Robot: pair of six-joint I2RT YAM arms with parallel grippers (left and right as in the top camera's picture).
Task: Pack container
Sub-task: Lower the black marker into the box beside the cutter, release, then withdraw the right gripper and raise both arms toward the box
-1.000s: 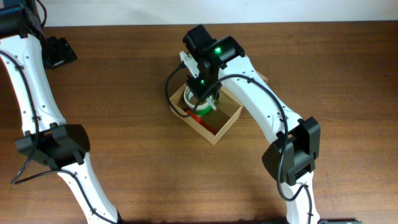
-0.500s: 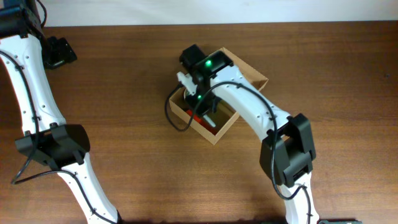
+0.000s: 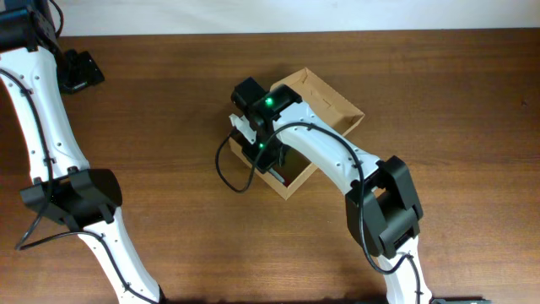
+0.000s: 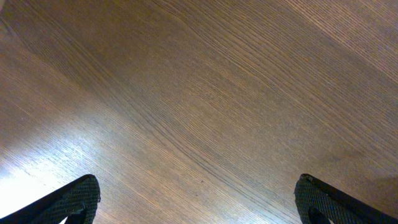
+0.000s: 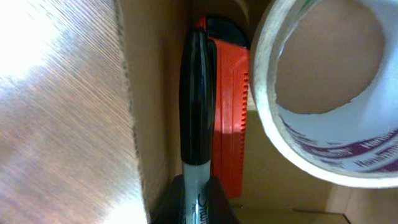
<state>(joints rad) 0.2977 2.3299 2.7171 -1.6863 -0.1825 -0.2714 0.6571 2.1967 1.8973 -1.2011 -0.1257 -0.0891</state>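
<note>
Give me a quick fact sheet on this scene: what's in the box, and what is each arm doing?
Container: tan cardboard container on the wooden table
Lid: flap lid open, folded back
Contents: black marker along one wall, red tool right beside it, tape roll
Right gripper: reaching down into the container, apparently closed on the black marker
Left gripper: open, holding nothing, over bare table far from the container

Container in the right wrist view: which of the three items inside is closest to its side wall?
The black marker, running along the container wall. The red tool comes next, and the tape roll sits farthest in.
</note>
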